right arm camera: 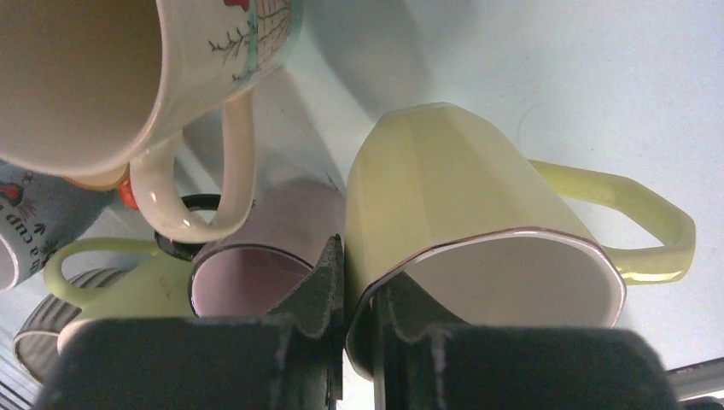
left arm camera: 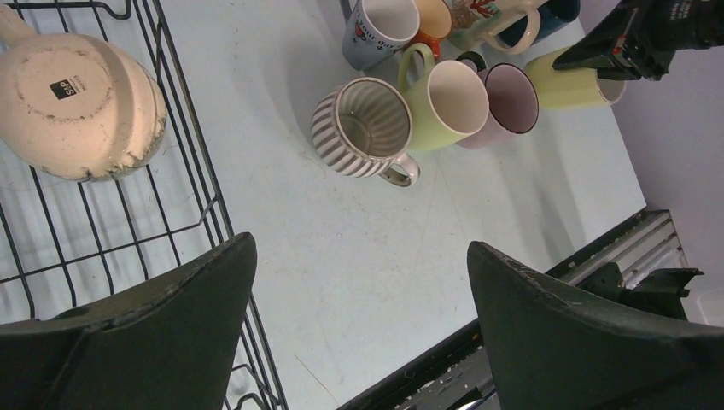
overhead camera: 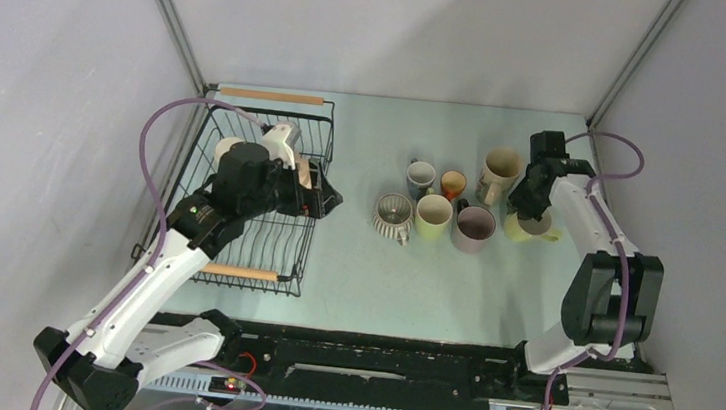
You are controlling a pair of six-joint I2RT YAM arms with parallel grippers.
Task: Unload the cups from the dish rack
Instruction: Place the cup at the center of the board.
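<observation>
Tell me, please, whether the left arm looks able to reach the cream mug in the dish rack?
Probably yes. The left gripper is open and empty by the side wires of the dish rack, and the cream mug lies bottom-up inside with nothing over it.

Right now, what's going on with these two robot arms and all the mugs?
They're emptying mugs out of the black wire dish rack onto the table. The right arm has its jaws shut on the rim of a pale yellow mug, beside the cluster of mugs already out. The left arm hovers over the rack with its jaws wide open and empty; a cream mug sits bottom-up inside.
</observation>
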